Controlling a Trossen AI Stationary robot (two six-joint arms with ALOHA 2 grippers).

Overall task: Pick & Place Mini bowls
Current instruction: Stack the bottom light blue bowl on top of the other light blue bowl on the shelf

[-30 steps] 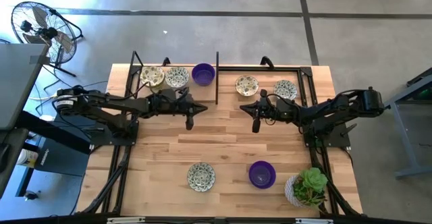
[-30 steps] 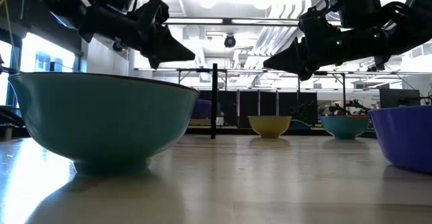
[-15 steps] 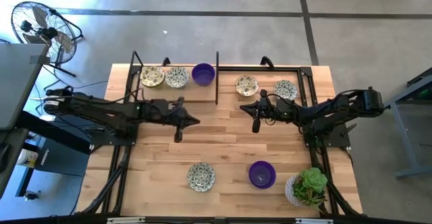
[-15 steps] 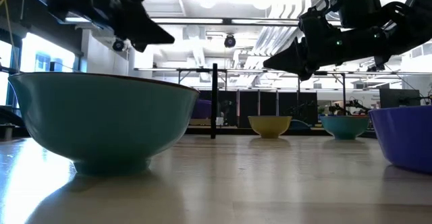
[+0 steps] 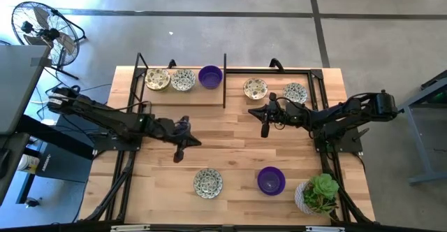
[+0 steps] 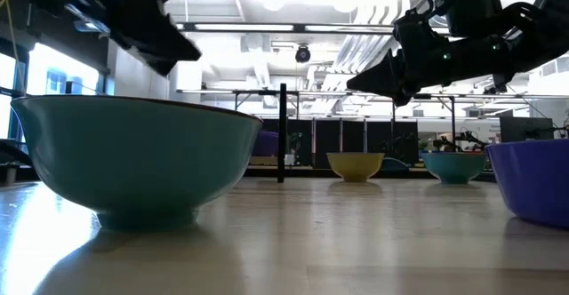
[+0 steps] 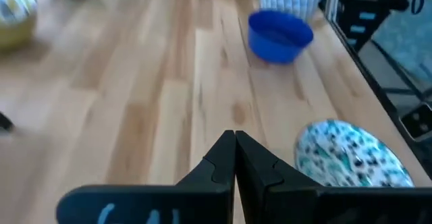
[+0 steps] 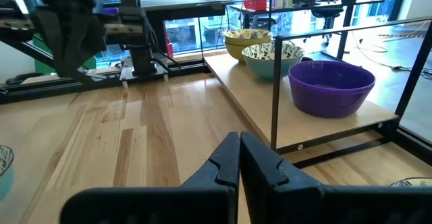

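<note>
Bowls wait on the table; the left gripper (image 5: 177,154), fingers shut and empty, hangs over the wood just beside the near speckled bowl (image 5: 208,182).
Next move, likely: open the fingers and drop to that bowl's rim; the right gripper (image 5: 265,129), also shut and empty, waits mid-table.

Speckled bowl (image 7: 354,155) edge-cropped

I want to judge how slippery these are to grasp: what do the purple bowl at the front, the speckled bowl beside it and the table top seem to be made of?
Purple bowl: looks like glazed ceramic or glossy plastic; smooth, solid-coloured surface.
Speckled bowl: probably glazed ceramic; cream with a green speckled pattern inside.
Table top: wood, light planks with visible grain and seams, low sheen.
</note>
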